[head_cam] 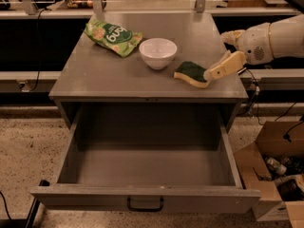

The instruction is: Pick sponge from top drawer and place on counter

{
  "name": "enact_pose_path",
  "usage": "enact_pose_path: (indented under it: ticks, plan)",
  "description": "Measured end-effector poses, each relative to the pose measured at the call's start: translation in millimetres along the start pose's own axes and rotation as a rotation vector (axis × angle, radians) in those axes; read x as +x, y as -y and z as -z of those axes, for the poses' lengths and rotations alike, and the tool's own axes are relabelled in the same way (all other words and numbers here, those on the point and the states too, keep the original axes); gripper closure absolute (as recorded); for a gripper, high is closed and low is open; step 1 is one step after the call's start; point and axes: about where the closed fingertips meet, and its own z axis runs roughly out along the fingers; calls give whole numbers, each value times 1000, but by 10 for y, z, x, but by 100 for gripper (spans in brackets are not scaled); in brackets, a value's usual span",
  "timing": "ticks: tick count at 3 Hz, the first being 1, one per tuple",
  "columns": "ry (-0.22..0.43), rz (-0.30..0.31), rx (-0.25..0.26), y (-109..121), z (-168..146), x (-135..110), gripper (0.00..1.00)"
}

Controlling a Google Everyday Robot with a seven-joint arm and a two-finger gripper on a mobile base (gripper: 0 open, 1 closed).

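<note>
The sponge [191,73], dark green on top with pale yellow foam below, lies flat on the counter [95,72] near its right front corner. My gripper [227,51] is just right of the sponge, at the counter's right edge. Its fingers are spread. The lower cream finger [223,66] points down at the sponge's right end and is close to it or just touching. Nothing is held. The top drawer [95,198] is pulled fully out below the counter and its inside holds nothing.
A white bowl [157,52] stands on the counter just left of the sponge. A green snack bag [113,35] lies at the back left. An open cardboard box [275,175] with clutter sits on the floor to the right of the drawer.
</note>
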Motion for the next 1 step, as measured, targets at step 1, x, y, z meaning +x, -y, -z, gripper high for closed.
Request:
enact_pose_path:
  ticks: [1]
  plan:
    - [-19, 53, 40, -258, 152, 177, 0]
